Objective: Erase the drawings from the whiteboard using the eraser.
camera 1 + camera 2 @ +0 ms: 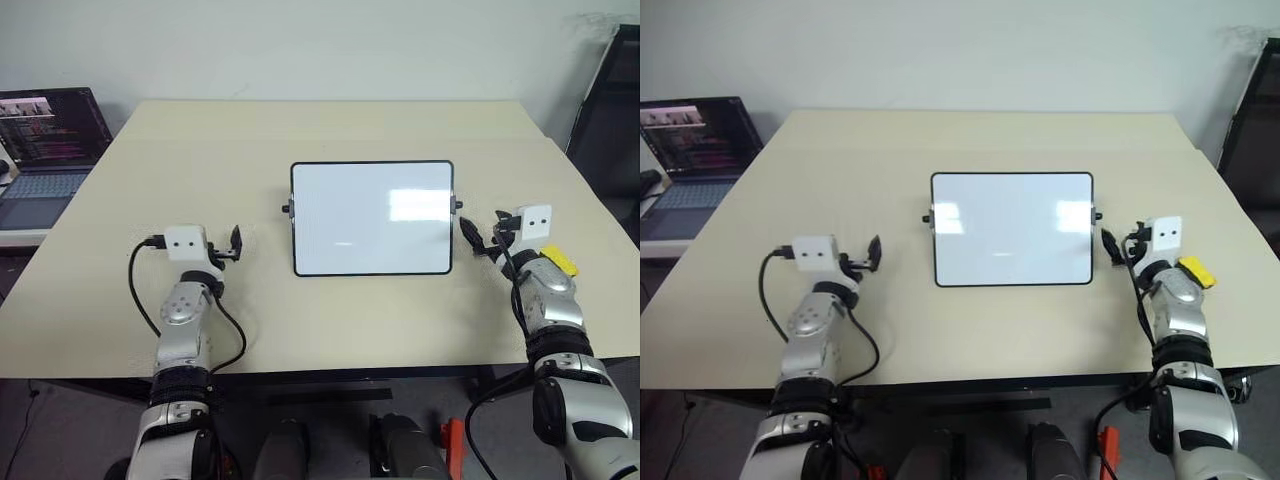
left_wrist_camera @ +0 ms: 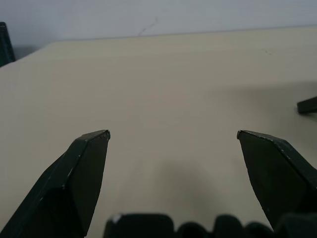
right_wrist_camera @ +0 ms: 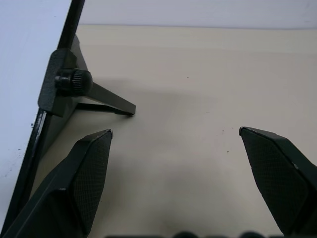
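- A beige desk [image 1: 330, 130] spans the middle of the scene, its near edge dark.
- An open laptop [image 1: 48, 140] sits off the desk's far left corner on a separate lower white surface [image 1: 20, 236], its screen lit with coloured lines.
- A dark frame-like object [image 1: 612, 100] stands beyond the desk's far right corner.
- A plain pale wall [image 1: 300, 45] rises behind the desk's far edge.

One whiteboard [image 1: 372, 217], one table [image 1: 200, 150], one yellow eraser [image 1: 560, 260], one laptop [image 1: 45, 150]. Two grippers: left gripper [image 1: 236, 245], right gripper [image 1: 468, 238]. Board stand: one knob [image 3: 73, 79] seen close.
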Controlling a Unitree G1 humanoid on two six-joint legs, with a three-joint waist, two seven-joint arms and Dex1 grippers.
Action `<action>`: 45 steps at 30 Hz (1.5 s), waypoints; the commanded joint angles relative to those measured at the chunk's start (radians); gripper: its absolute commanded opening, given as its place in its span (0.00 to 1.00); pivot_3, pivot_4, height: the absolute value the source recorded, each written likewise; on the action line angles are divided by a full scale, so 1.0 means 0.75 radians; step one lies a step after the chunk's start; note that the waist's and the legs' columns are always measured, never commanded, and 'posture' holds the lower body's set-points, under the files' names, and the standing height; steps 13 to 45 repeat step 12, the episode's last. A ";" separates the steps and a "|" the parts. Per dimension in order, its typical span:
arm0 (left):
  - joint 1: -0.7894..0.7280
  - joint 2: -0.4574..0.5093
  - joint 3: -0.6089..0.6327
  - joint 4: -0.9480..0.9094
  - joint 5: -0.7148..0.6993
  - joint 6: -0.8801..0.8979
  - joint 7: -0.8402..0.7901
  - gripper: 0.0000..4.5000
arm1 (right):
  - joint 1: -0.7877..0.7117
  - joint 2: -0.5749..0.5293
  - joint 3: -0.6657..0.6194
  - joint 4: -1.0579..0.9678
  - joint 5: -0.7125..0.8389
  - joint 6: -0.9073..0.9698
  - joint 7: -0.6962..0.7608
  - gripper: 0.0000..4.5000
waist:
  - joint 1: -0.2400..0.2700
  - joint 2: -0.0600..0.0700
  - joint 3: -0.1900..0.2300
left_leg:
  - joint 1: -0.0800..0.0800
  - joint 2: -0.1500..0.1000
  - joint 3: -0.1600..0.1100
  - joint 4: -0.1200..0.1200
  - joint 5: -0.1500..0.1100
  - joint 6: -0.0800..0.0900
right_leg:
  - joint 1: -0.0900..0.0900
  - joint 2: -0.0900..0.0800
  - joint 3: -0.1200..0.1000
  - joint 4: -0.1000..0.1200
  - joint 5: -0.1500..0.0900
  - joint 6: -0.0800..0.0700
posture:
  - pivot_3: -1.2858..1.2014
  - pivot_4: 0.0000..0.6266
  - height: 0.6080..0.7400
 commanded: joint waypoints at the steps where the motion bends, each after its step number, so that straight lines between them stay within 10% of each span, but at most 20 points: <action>1: -0.075 0.006 -0.031 0.095 0.031 -0.112 0.011 1.00 | -0.019 0.026 -0.025 0.012 0.025 -0.062 -0.050 0.99 | 0.000 0.000 0.000 | 0.000 0.000 0.000 0.000 0.000 0.000 | 0.000 0.000 0.000 0.000 0.000 0.000 | 0.52 0.24 1.00; 45: -0.113 0.012 -0.055 0.200 0.045 -0.180 0.054 1.00 | -0.026 0.063 -0.037 0.061 0.030 -0.069 -0.180 0.99 | -0.003 0.000 0.000 | 0.000 0.000 0.000 -0.001 0.000 0.000 | 0.000 0.000 0.001 0.000 0.000 0.000 | 0.52 0.24 1.00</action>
